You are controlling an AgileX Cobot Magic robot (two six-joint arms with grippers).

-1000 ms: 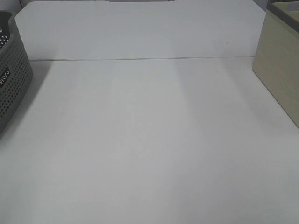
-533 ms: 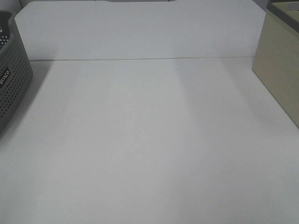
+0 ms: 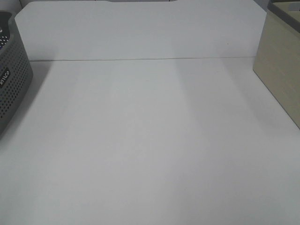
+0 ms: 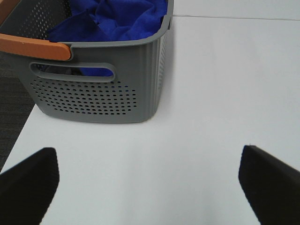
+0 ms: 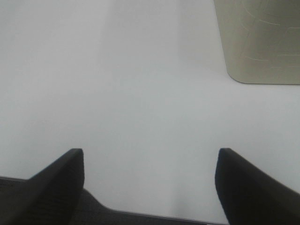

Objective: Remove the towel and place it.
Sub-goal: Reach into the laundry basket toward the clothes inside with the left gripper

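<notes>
White tabletop [image 3: 150, 140] fills most of what we see from the high camera, and a pale upright panel [image 3: 140, 30] stands along its far edge. At the far left of that view a grey basket [image 3: 11, 79] with perforated walls is cut off by the frame, a small label [image 3: 3, 76] with white lettering on its side.

Our left wrist camera shows the basket more fully. It stands on the table close to the table's edge, where a dark floor [image 4: 11, 98] begins. An orange handle [image 4: 35, 47] rests at the near rim, above a slot-shaped grip hole. The towel [image 4: 117, 18], deep blue and plush, lies crumpled inside the basket, heaped about as high as the rim, and a strip of its blue shows through the grip hole. Our left gripper [image 4: 150, 187] hangs over the white surface short of the basket. Its two dark fingers [image 4: 28, 183] are spread wide with nothing between them, and they touch neither the basket nor the towel.

Moving right across the table, we come to a beige box [image 3: 281, 70] with a faint grain on its side, standing at the right edge of the high view. Our right wrist camera catches one rounded corner of it resting on the table. Our right gripper [image 5: 150, 187] sits well apart from that box, over the white surface, and its fingers are likewise parted and hold nothing.
</notes>
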